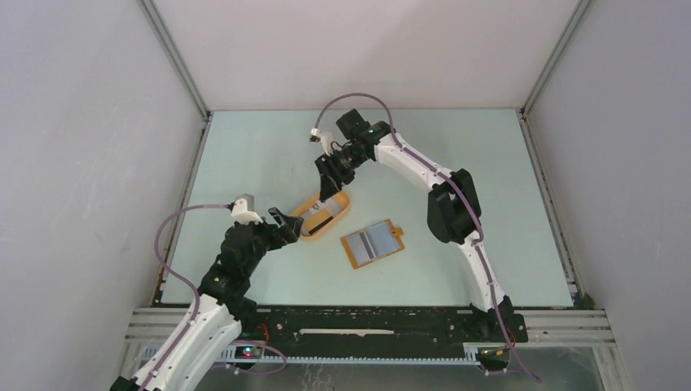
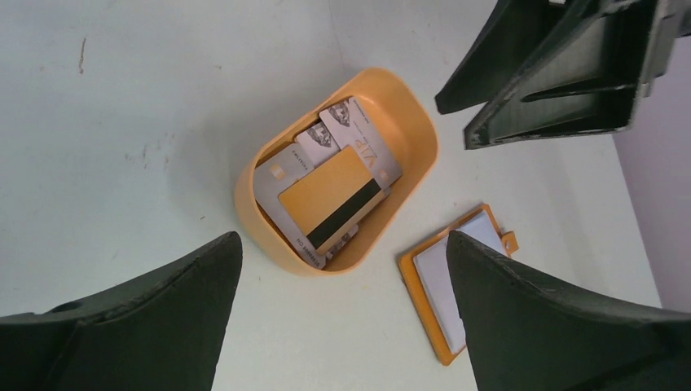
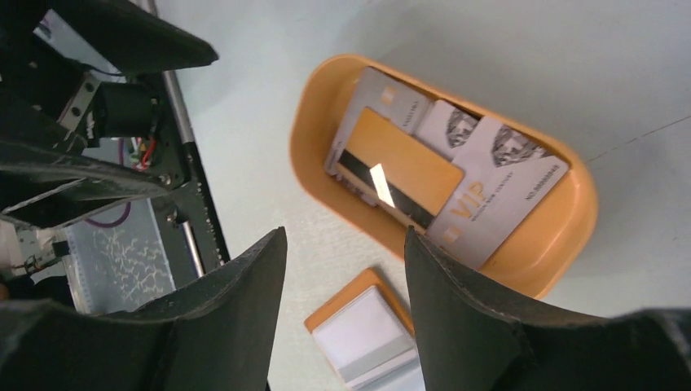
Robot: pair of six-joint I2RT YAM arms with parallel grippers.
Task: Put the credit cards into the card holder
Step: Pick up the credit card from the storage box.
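credit cards [image 2: 326,191] lie loosely stacked in an oval orange tray [image 2: 411,122] near the middle of the desk [image 1: 521,155]. the lower ones are mostly covered, and their print is too small to read beyond a "vip" mark. the top card is yellow-orange with a black stripe, and those beneath are pale grey with small portraits. at the tray's left end the left claw [image 1: 287,224] stands wide open, holding nothing. over the tray's far end the right claw [image 3: 344,236] hangs with jaws apart, also empty. to the right the card holder [image 1: 372,245] lies open and flat, orange-edged with grey lining, apart from the tray. both wrist views cut it off.
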